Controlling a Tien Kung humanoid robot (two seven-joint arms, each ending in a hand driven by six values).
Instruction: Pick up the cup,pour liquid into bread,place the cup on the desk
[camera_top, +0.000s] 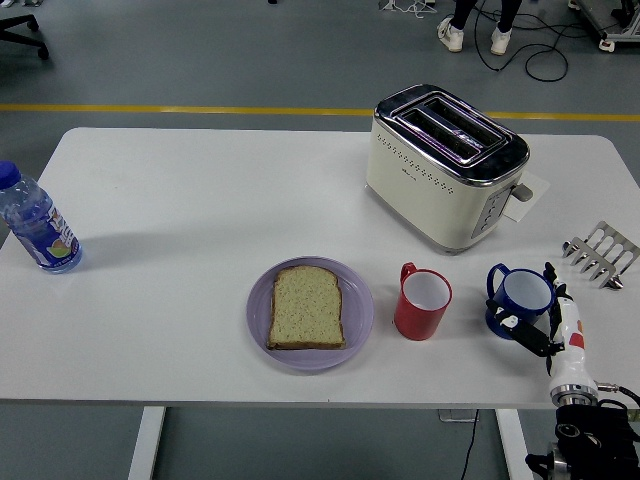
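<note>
The right hand (545, 325) is wrapped around the blue cup (520, 302), right of the red cup (422, 302); a firm hold is needed before lifting upright.

Bread (307, 307) on plate (358, 320), two cups (422, 302) to its right, toaster (446, 165) behind, bottle (36, 224) far left

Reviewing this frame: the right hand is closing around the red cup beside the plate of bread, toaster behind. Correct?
Not quite. The head view shows the right hand at the blue cup, its fingers around the cup's right side, not the red cup, which stands untouched beside the plate of bread. The toaster is indeed behind.
</note>
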